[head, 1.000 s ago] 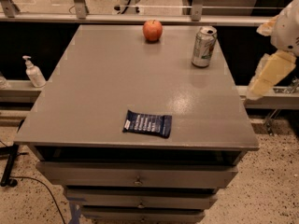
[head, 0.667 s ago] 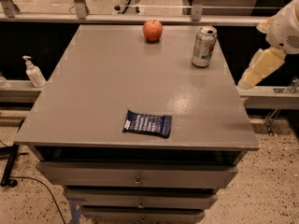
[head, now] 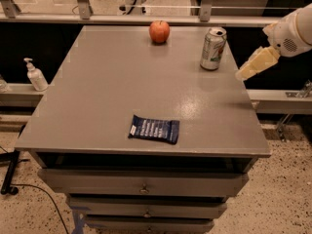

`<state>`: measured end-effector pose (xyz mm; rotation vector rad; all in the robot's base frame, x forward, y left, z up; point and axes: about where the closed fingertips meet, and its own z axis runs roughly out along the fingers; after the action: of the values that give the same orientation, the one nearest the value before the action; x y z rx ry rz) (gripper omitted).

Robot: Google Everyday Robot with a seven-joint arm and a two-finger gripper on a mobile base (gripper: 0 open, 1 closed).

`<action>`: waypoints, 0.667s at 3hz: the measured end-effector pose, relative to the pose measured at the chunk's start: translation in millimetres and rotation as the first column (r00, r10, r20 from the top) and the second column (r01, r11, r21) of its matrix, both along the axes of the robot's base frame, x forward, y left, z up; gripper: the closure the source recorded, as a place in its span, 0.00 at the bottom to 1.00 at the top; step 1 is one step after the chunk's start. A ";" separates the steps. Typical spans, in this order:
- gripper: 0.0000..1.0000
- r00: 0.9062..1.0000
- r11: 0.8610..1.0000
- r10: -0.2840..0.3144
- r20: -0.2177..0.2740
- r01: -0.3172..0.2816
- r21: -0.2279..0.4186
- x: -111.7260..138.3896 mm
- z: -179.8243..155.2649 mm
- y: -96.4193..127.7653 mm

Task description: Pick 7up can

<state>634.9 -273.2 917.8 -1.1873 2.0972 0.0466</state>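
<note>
The 7up can stands upright near the far right edge of the grey table; it is silvery-white with faint green markings. A red apple sits to its left near the far edge. My gripper hangs off the table's right side, just right of the can and apart from it, at about the can's height. Its pale yellowish fingers point down-left toward the table edge.
A dark blue snack packet lies near the table's front edge. Drawers sit under the tabletop. A white pump bottle stands on a ledge to the left. A railing runs behind the table.
My gripper has moved down and to the left, closer to the can. The can, apple and packet have not moved.
</note>
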 end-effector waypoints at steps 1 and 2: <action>0.00 0.999 0.987 -0.023 0.034 0.018 0.158 30.7 -16.1 1.1; 0.00 0.998 0.947 -0.008 0.059 -0.012 0.320 54.9 -32.7 17.2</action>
<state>689.8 -256.0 885.2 -0.9813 1.9455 0.3367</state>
